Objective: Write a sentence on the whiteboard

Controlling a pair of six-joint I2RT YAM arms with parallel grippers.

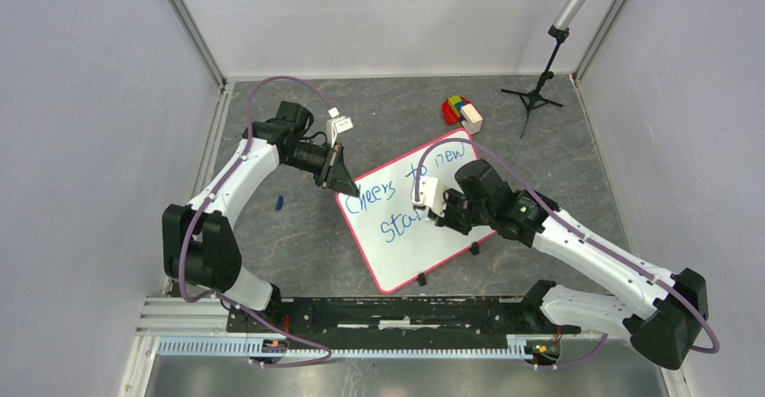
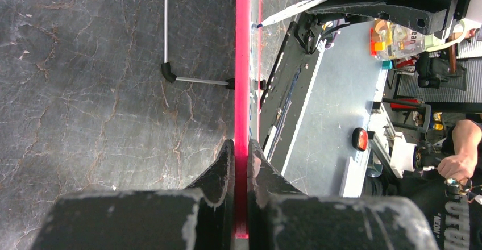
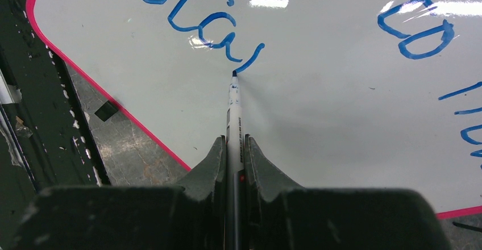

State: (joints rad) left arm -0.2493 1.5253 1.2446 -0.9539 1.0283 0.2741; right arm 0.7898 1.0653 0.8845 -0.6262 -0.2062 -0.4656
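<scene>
Top external, whiteboard (image 1: 408,254) on cracked grey tabletop (image 1: 302,239), pale walls (image 1: 81,99)

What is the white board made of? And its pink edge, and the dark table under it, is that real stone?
The whiteboard looks like a smooth, glossy coated sheet: lamp glare shines off it. Its pink rim is probably plastic, being thin and evenly coloured. The table looks like dark cracked stone, but it may be only a printed mat; its dull finish leaves that open.

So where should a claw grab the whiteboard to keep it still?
By its thin pink rim, sideways at the left corner, I think: the whiteboard is flat and thin. The left claw pinches it there, clear of the sentence.
</scene>
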